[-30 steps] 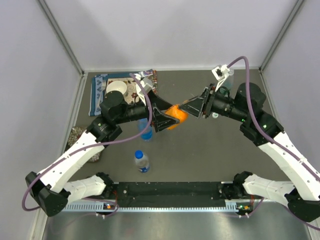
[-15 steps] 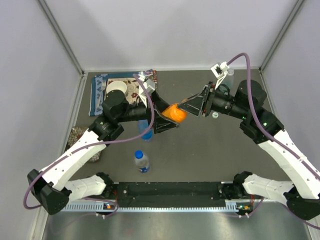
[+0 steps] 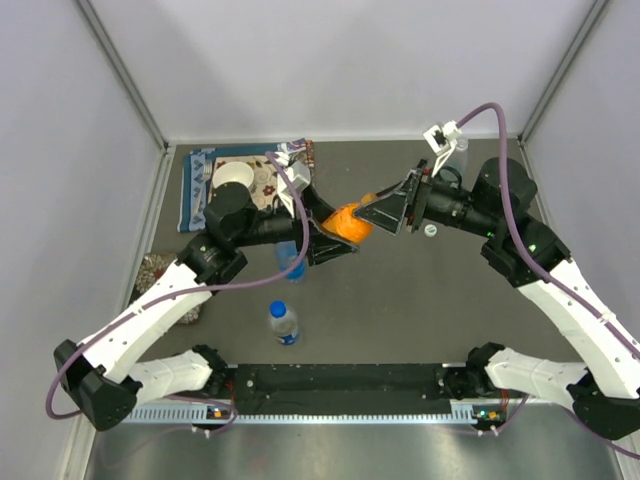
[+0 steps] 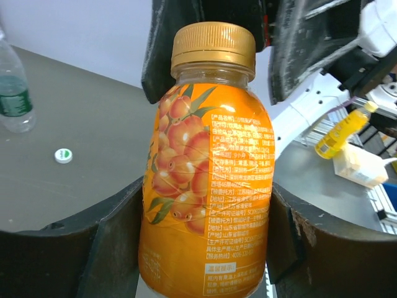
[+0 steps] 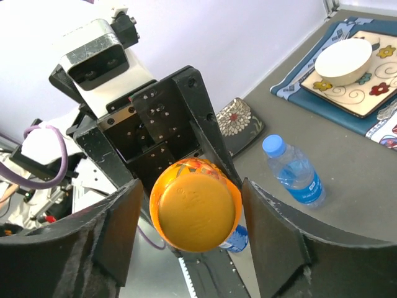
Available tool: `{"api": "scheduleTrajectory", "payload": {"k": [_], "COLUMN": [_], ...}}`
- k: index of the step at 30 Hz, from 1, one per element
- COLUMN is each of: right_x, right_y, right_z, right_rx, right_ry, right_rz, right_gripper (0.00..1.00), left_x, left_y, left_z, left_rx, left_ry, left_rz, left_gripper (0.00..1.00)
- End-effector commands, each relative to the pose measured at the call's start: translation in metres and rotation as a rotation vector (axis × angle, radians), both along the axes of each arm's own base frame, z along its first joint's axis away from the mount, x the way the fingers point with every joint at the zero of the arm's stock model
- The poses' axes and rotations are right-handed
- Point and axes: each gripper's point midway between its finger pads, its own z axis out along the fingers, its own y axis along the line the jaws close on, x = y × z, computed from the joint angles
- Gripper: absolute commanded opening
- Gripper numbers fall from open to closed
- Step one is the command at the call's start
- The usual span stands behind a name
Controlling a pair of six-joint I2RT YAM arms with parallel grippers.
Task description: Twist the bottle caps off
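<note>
The short orange bottle (image 3: 346, 222) hangs in the air between both arms. My left gripper (image 4: 208, 205) is shut on its labelled body (image 4: 211, 186), a finger pressed to each side. The orange cap (image 4: 213, 45) sits on the neck. My right gripper (image 5: 191, 205) faces that cap (image 5: 195, 211) end-on and stands open, with a gap on both sides. A blue-capped bottle (image 3: 284, 322) stands near the front, and another (image 3: 293, 264) is partly hidden under the left arm. A loose white cap (image 3: 430, 230) lies on the table beside an open clear bottle (image 4: 13, 90).
A patterned placemat (image 3: 200, 190) with a white bowl (image 3: 232, 177) lies at the back left. A small flowered pad (image 3: 155, 268) sits by the left wall. White walls close in the grey table (image 3: 400, 310) on three sides.
My left gripper has closed onto the orange bottle's body. My right gripper has opened off the cap. The bottle has shifted slightly towards the back.
</note>
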Motion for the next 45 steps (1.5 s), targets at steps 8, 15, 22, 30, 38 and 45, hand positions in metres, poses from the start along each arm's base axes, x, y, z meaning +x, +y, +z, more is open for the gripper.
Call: {"api": "scheduleTrajectory", "payload": {"k": [8,15,22,30,38,45], "right_x": [0.015,0.027,0.032,0.041,0.044,0.042], "right_y": [-0.022,-0.026,-0.024,-0.015,-0.008,-0.004], "right_z": [0.046,0.052,0.031,0.011,-0.001,-0.006], "right_rx": [0.084,0.092,0.043,-0.003,-0.03,-0.041], "right_ry": [-0.058,-0.031,0.028,0.072,0.097,0.108], "right_rz": [-0.171,-0.243,-0.255,-0.242,-0.224,-0.196], "right_gripper": [0.86,0.76,0.75,0.76,0.62,0.35], "left_x": [0.02,0.036,0.043,0.042,0.041,0.043], "left_y": [-0.003,-0.003,0.004,0.003,0.004,0.005], "left_z": [0.012,0.005,0.004,0.002,0.003,0.003], "left_rx": [-0.012,0.0,-0.002,-0.003,-0.003,-0.005], "left_ry": [-0.248,-0.272,-0.279,-0.281,-0.286,-0.287], "left_rz": [0.332,0.497,0.57,0.567,0.568,0.579], "left_gripper": [0.49,0.43,0.41,0.4,0.4,0.4]}}
